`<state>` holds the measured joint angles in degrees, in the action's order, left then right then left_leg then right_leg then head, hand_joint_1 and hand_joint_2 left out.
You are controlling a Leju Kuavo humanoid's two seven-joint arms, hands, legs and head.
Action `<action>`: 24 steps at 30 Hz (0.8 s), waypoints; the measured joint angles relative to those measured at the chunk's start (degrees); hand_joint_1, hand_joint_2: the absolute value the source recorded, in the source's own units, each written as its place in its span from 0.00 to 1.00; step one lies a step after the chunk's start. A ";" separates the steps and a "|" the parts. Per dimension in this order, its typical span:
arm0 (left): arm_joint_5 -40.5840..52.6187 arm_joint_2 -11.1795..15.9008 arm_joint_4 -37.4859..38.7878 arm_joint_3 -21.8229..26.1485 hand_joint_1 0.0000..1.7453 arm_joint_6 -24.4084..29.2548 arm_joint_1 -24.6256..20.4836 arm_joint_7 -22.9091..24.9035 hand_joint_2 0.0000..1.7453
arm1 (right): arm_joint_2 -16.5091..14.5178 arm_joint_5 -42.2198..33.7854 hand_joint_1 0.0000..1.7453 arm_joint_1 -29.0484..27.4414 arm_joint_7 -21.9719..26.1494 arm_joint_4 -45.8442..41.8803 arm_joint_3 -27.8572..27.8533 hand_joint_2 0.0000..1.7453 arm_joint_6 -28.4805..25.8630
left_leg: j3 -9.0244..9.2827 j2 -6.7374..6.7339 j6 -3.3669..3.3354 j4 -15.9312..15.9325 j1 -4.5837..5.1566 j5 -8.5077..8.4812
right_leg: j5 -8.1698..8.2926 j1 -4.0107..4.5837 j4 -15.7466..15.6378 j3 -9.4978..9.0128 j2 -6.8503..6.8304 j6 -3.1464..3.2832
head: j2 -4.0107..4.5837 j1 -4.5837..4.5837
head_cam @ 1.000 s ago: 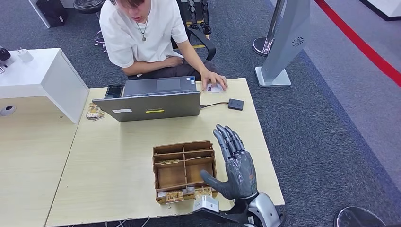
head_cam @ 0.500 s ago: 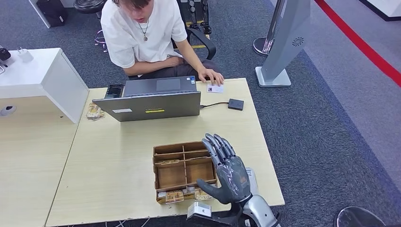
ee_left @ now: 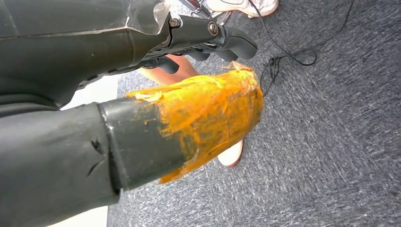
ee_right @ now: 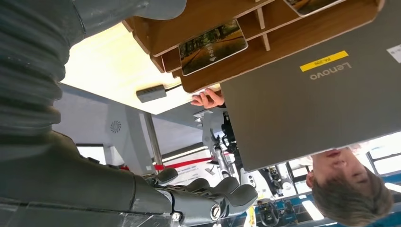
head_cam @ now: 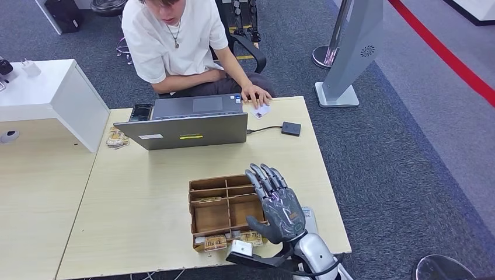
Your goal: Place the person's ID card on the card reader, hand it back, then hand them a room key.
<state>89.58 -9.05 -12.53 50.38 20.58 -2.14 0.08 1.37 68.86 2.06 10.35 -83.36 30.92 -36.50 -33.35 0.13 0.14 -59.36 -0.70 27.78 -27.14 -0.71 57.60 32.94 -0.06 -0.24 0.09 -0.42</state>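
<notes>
The ID card (head_cam: 262,110) is lying under the person's hand (head_cam: 255,95) at the table's far edge, seemingly being offered, while the right hand (head_cam: 278,205) is hovering empty, fingers spread, above the wooden organizer (head_cam: 225,210).

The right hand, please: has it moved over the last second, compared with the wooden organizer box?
Yes. The right hand has drawn back toward the robot and shifted left, so it now overlaps the right side of the wooden organizer box.

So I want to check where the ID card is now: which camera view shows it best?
The head view: the ID card lies at the table's far edge, under the person's hand. The right wrist view shows that hand, the card unclear. The left wrist view faces the floor.
</notes>
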 joint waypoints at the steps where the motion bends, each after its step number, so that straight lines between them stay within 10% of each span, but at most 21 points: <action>1: -0.01 -0.06 0.01 0.00 0.00 -0.01 0.00 -0.10 0.00 | 0.01 0.36 0.03 0.21 -0.25 0.23 0.02 1.00 0.10 | 0.00 0.00 0.00 0.00 0.00 0.00 | 0.00 0.00 0.00 0.00 0.00 0.00 | 0.00 0.00; 24: -0.22 -0.94 0.01 0.00 0.00 -0.13 -0.03 -1.00 0.00 | 0.03 4.55 0.31 3.55 -3.64 4.31 1.35 1.00 1.84 | 0.00 0.00 0.00 0.00 0.00 0.00 | 0.00 0.00 0.00 0.00 0.00 0.00 | 0.00 0.00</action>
<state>89.35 -9.99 -12.52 50.38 20.45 -2.17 -0.92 1.40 73.41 5.62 6.72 -79.05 32.27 -34.66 -33.35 0.13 0.14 -59.36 -0.70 27.78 -27.13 -0.71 57.60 32.94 -0.06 -0.24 0.09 -0.42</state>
